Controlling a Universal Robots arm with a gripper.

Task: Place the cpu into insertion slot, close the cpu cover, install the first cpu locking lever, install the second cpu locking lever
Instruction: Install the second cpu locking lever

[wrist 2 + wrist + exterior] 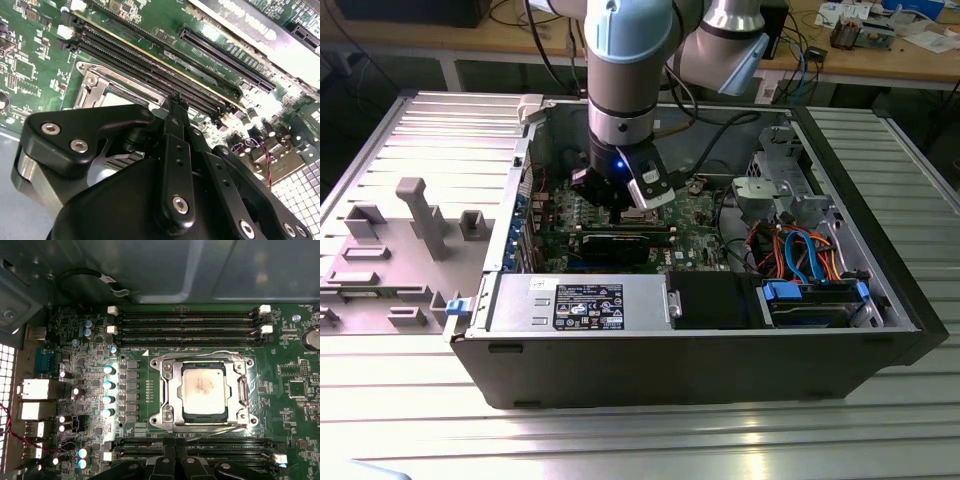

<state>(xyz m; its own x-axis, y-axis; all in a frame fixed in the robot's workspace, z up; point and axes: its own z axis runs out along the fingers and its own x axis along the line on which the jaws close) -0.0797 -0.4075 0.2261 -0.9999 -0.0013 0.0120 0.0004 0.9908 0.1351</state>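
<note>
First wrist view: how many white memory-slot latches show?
6 latches. Four on the bank beyond the cpu, two per end; two on the bank by the gripper. More may be hidden.

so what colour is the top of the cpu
Silver-grey metal, with a dull worn patch; the cpu shows best in the first wrist view.

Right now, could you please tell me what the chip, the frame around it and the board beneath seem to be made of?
The chip appears to have a brushed, dull silver metal top with a faint smudge at its centre. The frame around it looks like bright stamped steel, catching sharp glints, with screw heads at its corners. The board is glossy green laminate, probably fibreglass, studded with small soldered parts.
</note>
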